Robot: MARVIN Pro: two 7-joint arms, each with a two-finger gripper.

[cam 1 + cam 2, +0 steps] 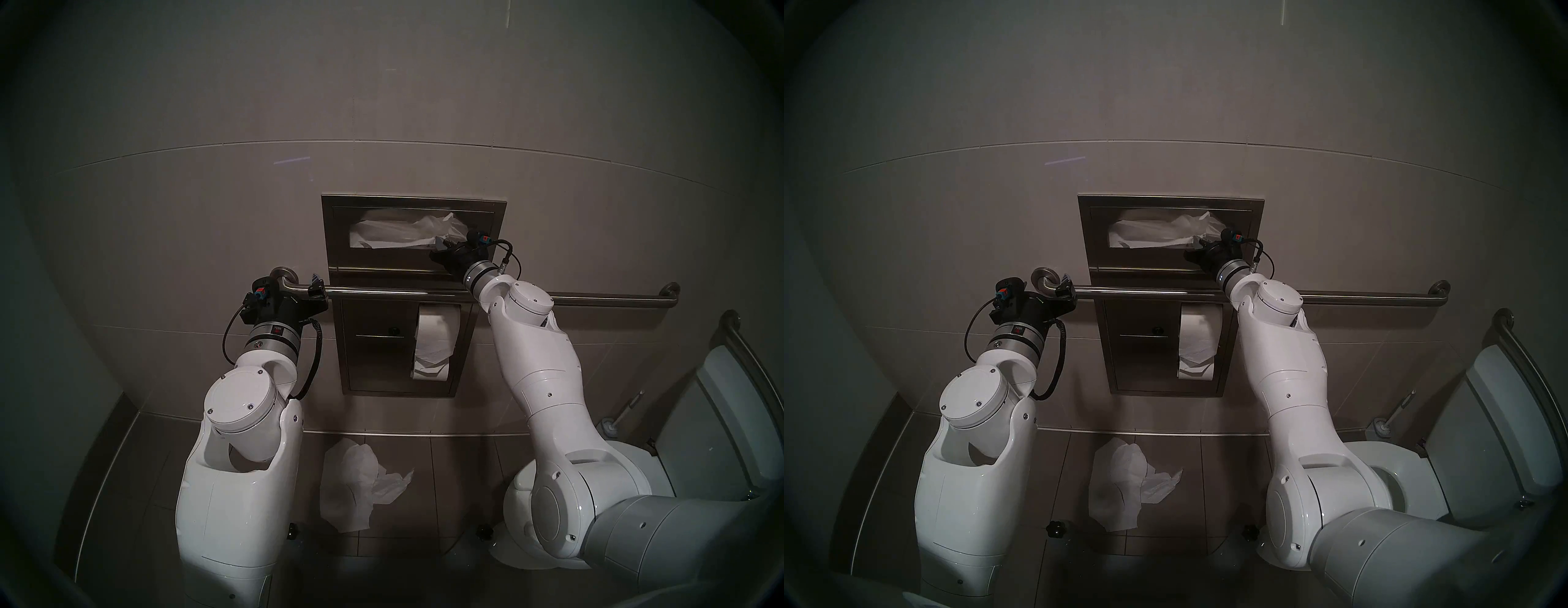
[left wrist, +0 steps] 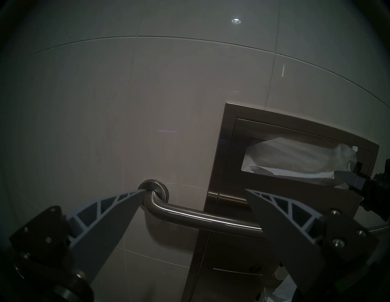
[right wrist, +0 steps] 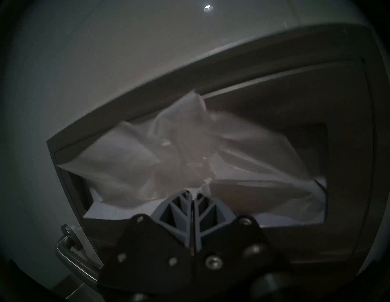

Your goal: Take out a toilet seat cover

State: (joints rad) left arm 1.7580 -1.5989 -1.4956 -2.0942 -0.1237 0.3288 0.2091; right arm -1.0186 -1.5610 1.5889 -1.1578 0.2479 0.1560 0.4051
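The toilet seat cover (image 1: 399, 234) is a thin creased white tissue sheet bulging from the slot of a steel wall dispenser (image 1: 413, 201). It also shows in the right wrist view (image 3: 190, 147) and the left wrist view (image 2: 295, 160). My right gripper (image 1: 440, 245) is at the slot's right end, its fingers (image 3: 179, 208) pressed together on a pinch of the sheet. My left gripper (image 1: 316, 286) is open and empty, its fingers (image 2: 118, 210) on either side of the grab bar's left end, left of the dispenser.
A steel grab bar (image 1: 594, 299) runs across the wall under the dispenser. Below it a recessed panel holds a toilet-paper roll (image 1: 435, 339). Another crumpled tissue sheet (image 1: 356, 484) lies on the floor tiles. The toilet (image 1: 700, 424) stands at the right.
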